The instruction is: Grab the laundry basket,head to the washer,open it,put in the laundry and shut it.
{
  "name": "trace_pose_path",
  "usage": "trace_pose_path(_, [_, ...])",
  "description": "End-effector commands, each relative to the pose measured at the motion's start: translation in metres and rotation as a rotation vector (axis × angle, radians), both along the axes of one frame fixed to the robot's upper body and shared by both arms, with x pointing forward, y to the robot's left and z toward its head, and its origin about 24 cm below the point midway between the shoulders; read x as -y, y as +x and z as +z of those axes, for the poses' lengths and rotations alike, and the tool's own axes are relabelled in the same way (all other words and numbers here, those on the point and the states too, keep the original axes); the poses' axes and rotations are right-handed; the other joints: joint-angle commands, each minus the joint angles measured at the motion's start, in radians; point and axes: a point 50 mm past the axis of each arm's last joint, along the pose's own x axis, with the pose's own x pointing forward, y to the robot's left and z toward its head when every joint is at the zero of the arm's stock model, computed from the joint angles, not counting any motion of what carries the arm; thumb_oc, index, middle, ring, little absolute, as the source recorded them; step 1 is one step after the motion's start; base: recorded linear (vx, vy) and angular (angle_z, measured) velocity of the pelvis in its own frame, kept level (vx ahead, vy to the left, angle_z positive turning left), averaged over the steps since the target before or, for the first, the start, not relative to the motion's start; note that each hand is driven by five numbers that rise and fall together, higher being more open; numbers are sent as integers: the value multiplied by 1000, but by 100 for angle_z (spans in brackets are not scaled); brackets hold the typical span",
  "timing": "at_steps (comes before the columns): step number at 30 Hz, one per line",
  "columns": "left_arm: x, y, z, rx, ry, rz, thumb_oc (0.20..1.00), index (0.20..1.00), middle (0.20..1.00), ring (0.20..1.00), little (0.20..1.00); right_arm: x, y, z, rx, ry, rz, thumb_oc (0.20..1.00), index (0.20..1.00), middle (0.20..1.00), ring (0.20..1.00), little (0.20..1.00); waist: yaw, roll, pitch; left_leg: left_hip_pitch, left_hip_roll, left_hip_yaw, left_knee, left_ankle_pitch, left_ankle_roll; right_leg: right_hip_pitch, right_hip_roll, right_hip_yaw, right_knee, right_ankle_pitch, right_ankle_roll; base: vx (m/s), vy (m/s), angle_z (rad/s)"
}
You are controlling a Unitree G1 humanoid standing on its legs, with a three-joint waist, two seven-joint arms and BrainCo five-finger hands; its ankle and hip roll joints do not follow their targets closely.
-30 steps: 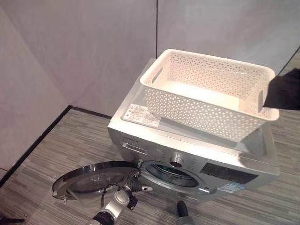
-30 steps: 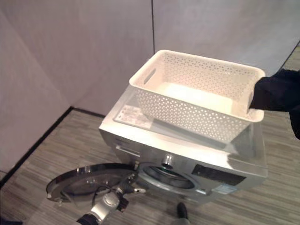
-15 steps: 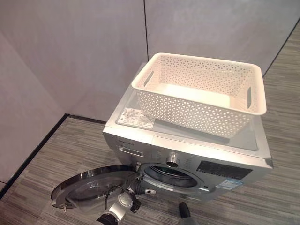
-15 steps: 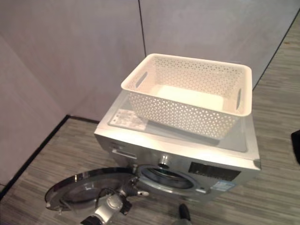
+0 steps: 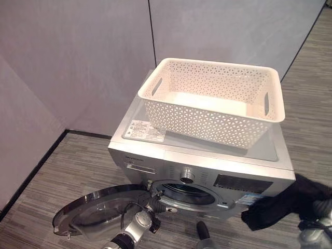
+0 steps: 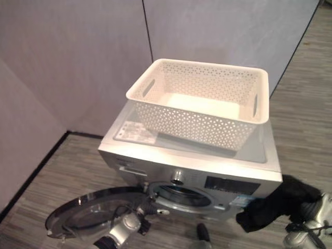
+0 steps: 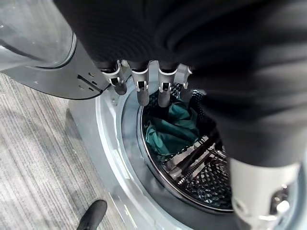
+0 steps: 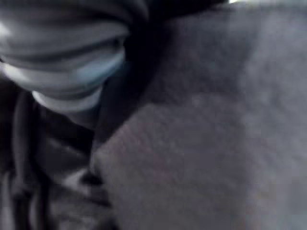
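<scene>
The white perforated laundry basket point(image 5: 210, 106) stands empty on top of the silver washer point(image 5: 199, 155). The washer's round door point(image 5: 98, 207) hangs open at the lower left. Inside the drum point(image 7: 192, 158) lies teal laundry point(image 7: 170, 129). My left hand point(image 5: 155, 207) is at the left rim of the drum opening, fingers point(image 7: 140, 88) straight and holding nothing. My right hand point(image 6: 306, 228) is low at the washer's front right corner, shut on a black garment point(image 5: 280, 205) that hangs just right of the opening.
Grey panel walls stand close behind and to the left of the washer. The open door takes up the floor in front left. Striped grey floor point(image 5: 311, 129) stretches to the right of the machine.
The camera has shifted. My right hand has carried the black garment from the basket's right rim down to the washer's front right corner. The left hand stays at the opening.
</scene>
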Motion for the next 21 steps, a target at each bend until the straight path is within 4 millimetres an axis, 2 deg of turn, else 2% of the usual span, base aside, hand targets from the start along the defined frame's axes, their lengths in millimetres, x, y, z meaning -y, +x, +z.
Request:
trace_pose_path(1, [-3,32,21,116,-13,22,1000,1000,1000,1000,1000,-18,22,-1,161,200,36,200,200,200,200,200,0,-31,32,86,-38,-1,17,-107,79,-61,-9,3,88,-17,16,0,0,0])
trace_pose_path(2, [-4,33,21,116,-11,24,1000,1000,1000,1000,1000,-18,22,-2,162,202,38,200,200,200,200,200,-1,-32,32,86,-38,-1,17,-107,79,-61,-9,3,88,-17,16,0,0,0])
trace_pose_path(3, [-5,35,23,129,-4,20,1000,1000,1000,1000,1000,-40,29,-15,124,311,119,200,200,200,200,200,3,-29,36,85,-37,0,18,-104,76,-62,-11,0,89,-19,15,0,0,0])
trace_pose_path(4, [-6,35,23,129,-2,22,1000,1000,1000,1000,1000,-41,29,-15,123,313,121,200,200,200,200,200,1,-30,36,86,-37,0,18,-104,75,-61,-11,0,89,-19,15,0,0,0])
trace_pose_path(5, [-5,40,30,176,11,-7,1000,1000,1000,1000,1000,-59,38,-21,98,386,215,200,200,200,200,200,6,-27,42,82,-36,-1,19,-100,72,-62,-12,-3,91,-20,14,0,0,0])
trace_pose_path(7, [-6,42,33,200,19,-17,1000,1000,1000,1000,1000,-66,41,-22,95,416,255,200,200,200,200,200,7,-27,45,81,-36,-2,19,-99,70,-62,-14,-5,92,-21,14,0,0,0])
trace_pose_path(8, [-5,47,42,256,9,-52,1000,1000,1000,1000,1000,-82,49,-22,77,456,374,200,200,200,200,200,18,-24,51,77,-36,-7,20,-96,68,-59,-19,-12,91,-23,13,0,0,0])
trace_pose_path(11, [-2,49,51,321,30,-140,1000,1000,1000,1000,1000,-107,69,-17,50,484,570,200,200,200,200,200,36,-23,61,66,-36,-19,26,-92,64,-55,-24,-22,89,-26,12,-9,-11,4])
trace_pose_path(14, [1,48,52,355,95,-233,1000,1000,1000,1000,1000,-124,87,-10,94,521,656,200,200,200,200,200,47,-20,66,60,-37,-28,30,-92,63,-53,-28,-28,86,-26,12,-5,-10,18])
trace_pose_path(15, [7,47,52,370,126,-304,1000,1000,1000,1000,1000,-137,102,-1,133,527,731,200,200,200,200,200,58,-16,69,54,-39,-31,30,-90,62,-51,-32,-35,81,-26,13,-6,-11,11])
trace_pose_path(16, [7,47,52,370,126,-304,1000,1000,1000,1000,1000,-137,102,-1,133,527,731,200,200,200,200,200,58,-16,69,54,-39,-32,30,-90,62,-51,-32,-35,80,-25,13,-11,-11,5])
trace_pose_path(18, [15,46,53,402,163,-390,1000,1000,1000,1000,1000,-155,123,14,216,542,803,200,200,200,200,200,77,-6,74,39,-42,-41,29,-84,60,-50,-36,-46,74,-28,13,-18,-10,13])
trace_pose_path(19, [15,47,53,403,164,-390,1000,1000,1000,1000,1000,-155,124,15,218,542,803,200,200,200,200,200,77,-6,74,38,-42,-42,29,-84,60,-50,-36,-47,74,-28,12,-35,-21,21])
trace_pose_path(20, [24,49,61,491,197,-473,1000,1000,1000,1000,1000,-168,139,27,321,589,818,200,200,200,200,200,90,-3,80,29,-41,-52,29,-79,57,-51,-38,-57,73,-31,11,-23,-15,17])
trace_pose_path(21, [24,49,61,492,198,-473,1000,1000,1000,1000,1000,-168,139,27,321,589,818,200,200,200,200,200,89,-3,80,28,-41,-53,29,-79,57,-51,-38,-57,74,-31,11,-31,-20,17])
